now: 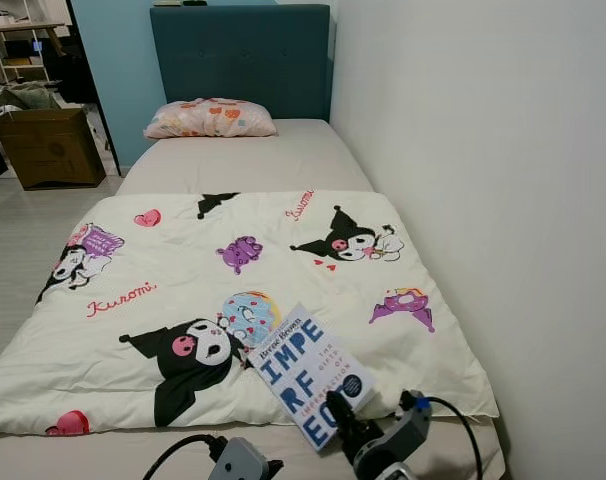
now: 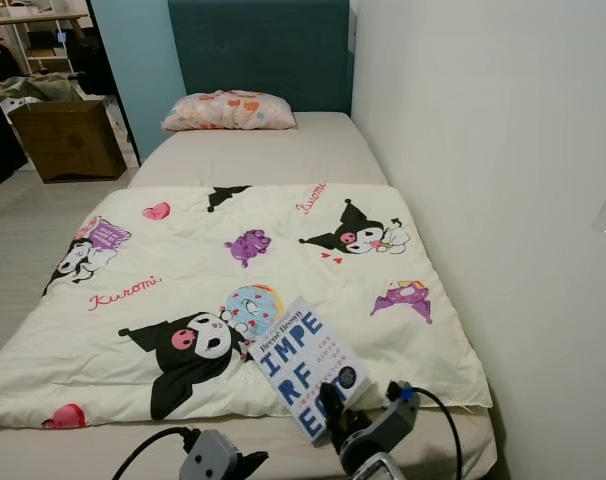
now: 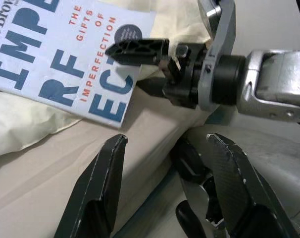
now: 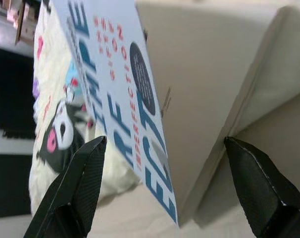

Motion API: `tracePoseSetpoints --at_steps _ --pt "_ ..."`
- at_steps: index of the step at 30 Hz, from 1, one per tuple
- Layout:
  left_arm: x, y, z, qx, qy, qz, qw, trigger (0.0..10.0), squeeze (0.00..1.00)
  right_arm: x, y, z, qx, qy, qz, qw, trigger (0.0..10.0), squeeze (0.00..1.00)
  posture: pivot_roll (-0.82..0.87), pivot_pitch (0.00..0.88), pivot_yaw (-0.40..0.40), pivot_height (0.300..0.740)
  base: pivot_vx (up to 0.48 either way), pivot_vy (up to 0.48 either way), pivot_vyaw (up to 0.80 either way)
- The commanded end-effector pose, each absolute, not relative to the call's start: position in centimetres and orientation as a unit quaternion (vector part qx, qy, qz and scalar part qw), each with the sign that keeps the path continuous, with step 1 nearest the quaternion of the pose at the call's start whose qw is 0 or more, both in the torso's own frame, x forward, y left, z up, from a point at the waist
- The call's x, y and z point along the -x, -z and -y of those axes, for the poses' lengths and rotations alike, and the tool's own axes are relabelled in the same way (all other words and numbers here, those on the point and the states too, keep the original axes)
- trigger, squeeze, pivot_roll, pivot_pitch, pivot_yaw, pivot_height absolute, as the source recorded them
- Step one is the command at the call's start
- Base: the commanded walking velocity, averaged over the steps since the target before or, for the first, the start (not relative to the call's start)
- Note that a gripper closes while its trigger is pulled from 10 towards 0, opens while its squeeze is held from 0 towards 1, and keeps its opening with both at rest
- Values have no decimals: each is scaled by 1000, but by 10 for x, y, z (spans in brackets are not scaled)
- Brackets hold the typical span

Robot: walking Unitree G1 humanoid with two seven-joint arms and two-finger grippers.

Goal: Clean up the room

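Glossy white paperback book point(image 1: 308, 376) with blue lettering lies on soft cream cartoon-print quilt point(image 1: 163, 300); right gripper point(image 1: 340, 412) fingers spread wide, straddling its near corner.

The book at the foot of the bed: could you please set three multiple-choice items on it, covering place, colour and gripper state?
1. Where does the book lie?
A. on the pillow
B. on the blanket's near edge
C. on the floor

2. What colour are its big title letters?
A. blue
B. green
C. black

3. How does the right gripper stand?
A. shut on the book
B. open, fingers either side of the book's corner
C. open above the pillow

Answers: 1 B, it rests on the cartoon blanket near the bed's foot; 2 A, blue print on white; 3 B, the right wrist view shows its fingers spread.
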State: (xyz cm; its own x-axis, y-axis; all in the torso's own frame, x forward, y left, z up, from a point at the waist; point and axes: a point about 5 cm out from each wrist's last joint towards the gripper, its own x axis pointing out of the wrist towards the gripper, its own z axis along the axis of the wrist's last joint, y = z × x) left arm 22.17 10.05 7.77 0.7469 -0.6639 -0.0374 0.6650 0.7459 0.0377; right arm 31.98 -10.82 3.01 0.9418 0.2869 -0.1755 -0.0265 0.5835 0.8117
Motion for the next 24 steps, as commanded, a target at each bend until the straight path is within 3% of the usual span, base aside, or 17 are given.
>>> tracePoseSetpoints --at_steps 1,9,17,24 --pt "-218 -70 -106 -30 355 -36 934 10000 0 -310 -19 100 -449 -100 -173 871 10000 0 93 275 -15 548 0 0 0" --pt "-221 -74 -119 -34 325 -31 944 10000 0 -298 -5 99 -423 -94 -206 877 10000 0 98 279 -18 548 0 0 0" --pt "-223 -73 -124 -35 310 -29 950 10000 0 -321 -39 88 -498 -135 -123 848 10000 0 84 280 -22 548 0 0 0" --pt "-221 -70 -122 -40 313 -34 948 10000 0 -320 -37 84 -453 -141 -143 868 10000 0 81 281 -24 548 0 0 0"
